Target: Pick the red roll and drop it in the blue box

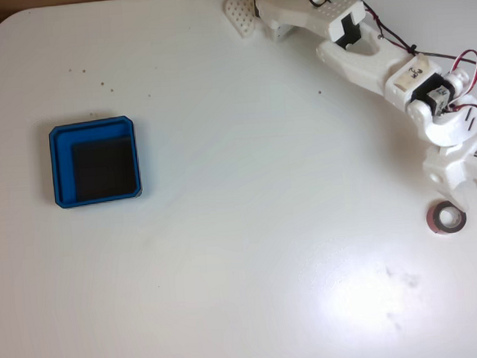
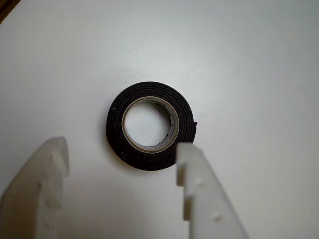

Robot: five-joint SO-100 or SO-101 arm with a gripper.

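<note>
The red roll (image 1: 432, 219) lies flat on the white table at the right edge of the fixed view. In the wrist view the roll (image 2: 114, 124) looks dark, with a pale inner core and a hollow centre. My gripper (image 1: 462, 186) hangs just above and behind the roll, open. In the wrist view the gripper (image 2: 122, 149) has its two white fingers spread; the right fingertip (image 2: 189, 159) overlaps the roll's lower right edge and the left fingertip (image 2: 52, 159) stands well clear of it. The blue box (image 1: 92, 125), with its black floor bare, sits far off on the left of the table.
The white arm (image 1: 361, 52) reaches in from its base at the top of the fixed view, with red and black wires along it. The table's rounded corner and a brown floor show at the top left. A bright glare patch lies below the roll.
</note>
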